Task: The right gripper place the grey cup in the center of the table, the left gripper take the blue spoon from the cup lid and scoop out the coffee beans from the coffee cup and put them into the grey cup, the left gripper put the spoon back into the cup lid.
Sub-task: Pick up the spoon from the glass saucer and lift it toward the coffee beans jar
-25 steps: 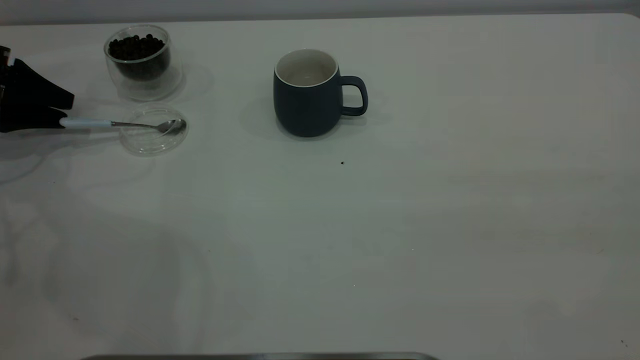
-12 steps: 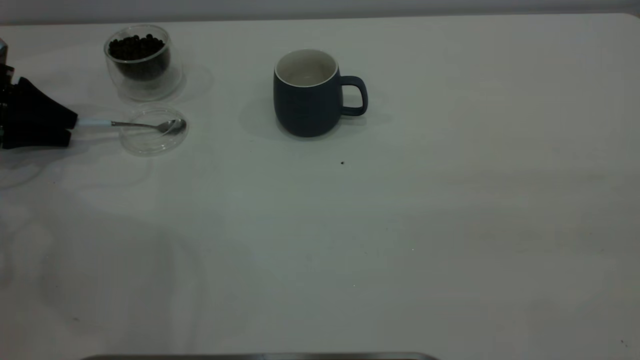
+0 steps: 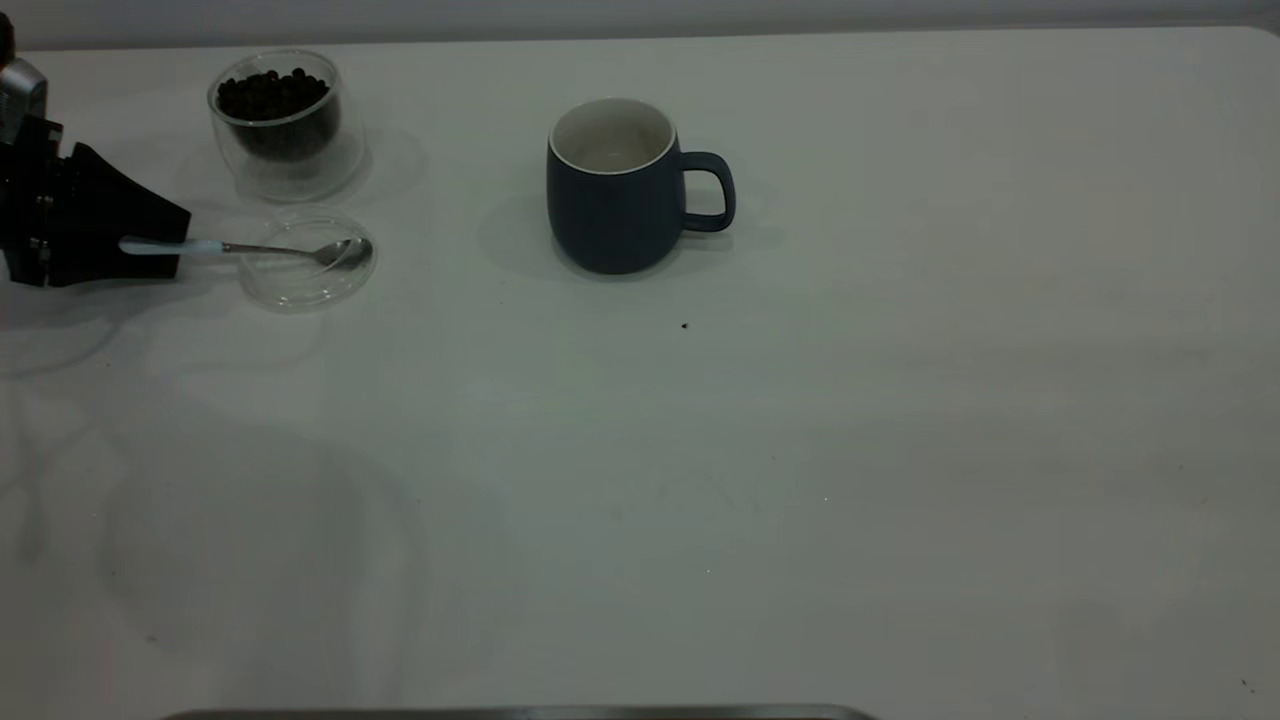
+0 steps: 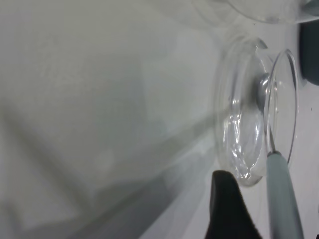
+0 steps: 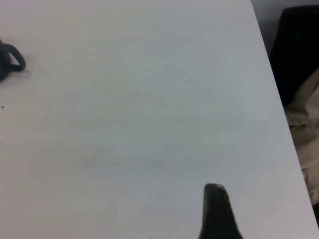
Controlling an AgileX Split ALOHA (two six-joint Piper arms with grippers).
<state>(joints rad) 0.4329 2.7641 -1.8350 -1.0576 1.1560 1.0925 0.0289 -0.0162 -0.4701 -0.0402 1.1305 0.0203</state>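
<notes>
The blue spoon (image 3: 250,248) lies with its metal bowl in the clear cup lid (image 3: 305,285) at the table's far left. Its pale handle points left. My left gripper (image 3: 165,245) is open, with its fingers on either side of the handle. In the left wrist view one black finger (image 4: 229,209) stands apart from the handle (image 4: 281,199), in front of the lid (image 4: 239,124). The coffee cup (image 3: 285,120) with coffee beans (image 3: 270,95) stands behind the lid. The grey cup (image 3: 612,190) stands upright at the middle back, handle to the right. My right gripper is outside the exterior view; one finger (image 5: 215,211) shows over bare table.
The off-white table (image 3: 800,450) has a tiny dark speck (image 3: 684,325) in front of the mug. The mug's handle (image 5: 12,57) shows far off in the right wrist view. The table's edge (image 5: 271,89) runs there, with a dark object (image 5: 299,50) beyond it.
My left gripper has moved right along the spoon's handle toward the lid, and more of the handle now lies between its fingers. Spoon, lid, cup and mug have not moved.
</notes>
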